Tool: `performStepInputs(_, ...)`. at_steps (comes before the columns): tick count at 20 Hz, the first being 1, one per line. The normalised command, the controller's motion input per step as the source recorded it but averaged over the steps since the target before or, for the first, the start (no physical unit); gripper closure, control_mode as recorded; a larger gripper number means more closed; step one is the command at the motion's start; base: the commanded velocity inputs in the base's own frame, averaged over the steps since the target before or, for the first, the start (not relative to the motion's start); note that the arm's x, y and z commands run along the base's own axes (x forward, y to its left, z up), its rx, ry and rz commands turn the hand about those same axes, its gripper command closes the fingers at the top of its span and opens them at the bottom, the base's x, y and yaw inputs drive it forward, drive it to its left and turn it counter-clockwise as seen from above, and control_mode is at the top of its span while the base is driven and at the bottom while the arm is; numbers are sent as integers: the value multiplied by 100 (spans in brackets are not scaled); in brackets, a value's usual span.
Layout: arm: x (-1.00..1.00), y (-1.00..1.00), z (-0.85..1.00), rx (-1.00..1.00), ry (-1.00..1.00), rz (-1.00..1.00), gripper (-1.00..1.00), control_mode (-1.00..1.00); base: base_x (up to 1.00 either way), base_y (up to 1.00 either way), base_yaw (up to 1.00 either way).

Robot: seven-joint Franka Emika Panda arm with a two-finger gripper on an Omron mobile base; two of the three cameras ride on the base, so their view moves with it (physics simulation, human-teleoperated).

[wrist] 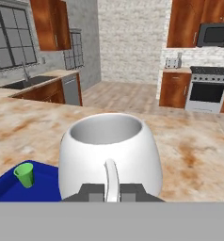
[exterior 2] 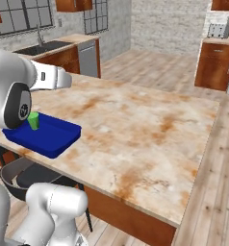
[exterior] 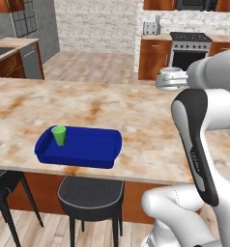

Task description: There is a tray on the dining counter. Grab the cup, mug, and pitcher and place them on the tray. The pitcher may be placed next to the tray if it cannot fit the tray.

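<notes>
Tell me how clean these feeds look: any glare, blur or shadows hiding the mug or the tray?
Left base view: flat even light, no glare, tray and cup crisp, only a soft shadow under the tray. Right base view: the arm covers the tray's far left corner. Hand view: mug looms large and sharp, gripper shut on its handle; no blur.

Both base views look down from behind the arm, left and right, sharing the counter (exterior: 136, 116) and the tray (exterior: 88, 152) at its near edge. The hand view sits close behind the mug (wrist: 109, 150), facing across the counter toward the kitchen.
</notes>
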Motion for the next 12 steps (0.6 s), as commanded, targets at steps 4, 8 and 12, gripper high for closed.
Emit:
performStepInputs(4, 0, 0, 0, 0, 0, 0, 100, 100, 0, 16, 8)
performStepInputs(8, 0, 0, 0, 0, 0, 0, 100, 100, 0, 0, 0)
performStepInputs(12, -1, 0, 0, 0, 0, 0, 100, -100, 0, 0, 0)
